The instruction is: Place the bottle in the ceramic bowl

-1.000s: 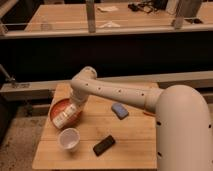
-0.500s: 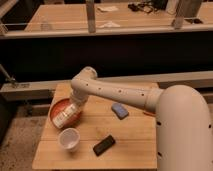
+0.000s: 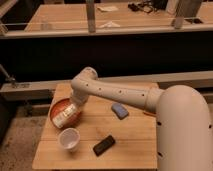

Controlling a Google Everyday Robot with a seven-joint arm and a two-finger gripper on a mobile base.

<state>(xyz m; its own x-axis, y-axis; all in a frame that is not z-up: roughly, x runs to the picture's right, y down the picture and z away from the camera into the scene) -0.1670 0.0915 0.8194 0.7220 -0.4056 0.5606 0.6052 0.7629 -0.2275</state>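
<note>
Resting in the bowl [image 3: 56,106] just below the fingers [image 3: 73,107], the bottle [image 3: 64,117] hasn't shifted; clamped or apart, I cannot tell.

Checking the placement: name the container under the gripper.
The orange-red ceramic bowl: the gripper is over it, at the bottle; the white paper cup stands beside it.

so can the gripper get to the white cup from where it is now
Probably yes. The gripper is down at the ceramic bowl, right by the bottle in it. The white cup stands upright on the table just in front of the bowl, with nothing between them.
</note>
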